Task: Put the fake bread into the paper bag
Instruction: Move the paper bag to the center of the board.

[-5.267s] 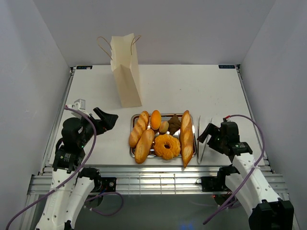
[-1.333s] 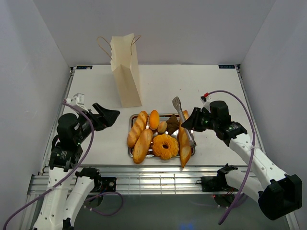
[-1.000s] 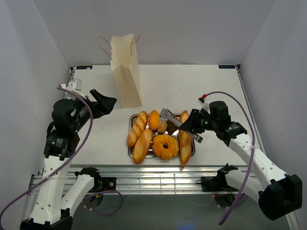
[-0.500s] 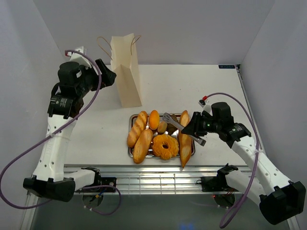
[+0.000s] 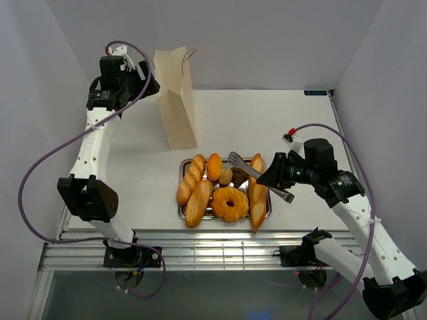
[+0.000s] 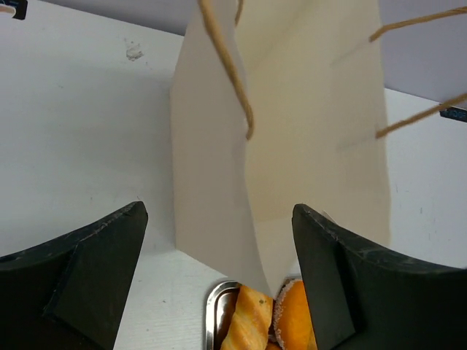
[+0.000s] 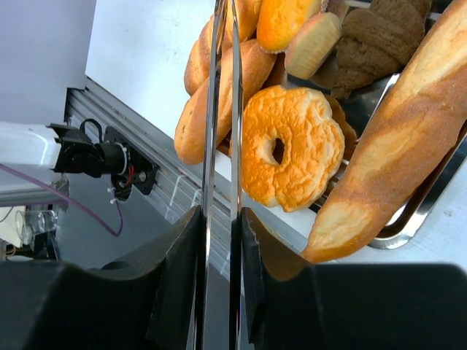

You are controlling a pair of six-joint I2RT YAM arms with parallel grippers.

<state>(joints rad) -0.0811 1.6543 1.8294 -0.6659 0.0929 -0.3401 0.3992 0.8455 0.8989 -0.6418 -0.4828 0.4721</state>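
Left claw (image 6: 219, 215) has climbed to the paper bag (image 5: 177, 107) top, jaws wide astride it, likely to steady it. Right claw (image 7: 219, 235) clamps the tongs (image 5: 257, 175) above the fake bread (image 5: 230, 203), all still on the steel tray (image 5: 185, 163).

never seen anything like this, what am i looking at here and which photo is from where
Two robot arms, left and right, are bolted at the table's near edge, each ending in a two-finger pincer. The wide picture comes from a fixed camera above and behind them; the two close-ups come from cameras on each wrist. On the table stand a tall paper bag and a steel tray of toy bread: baguettes, rolls, a ring doughnut. The left pincer is raised, open, facing the bag. The right pincer is shut on metal tongs held over the tray.
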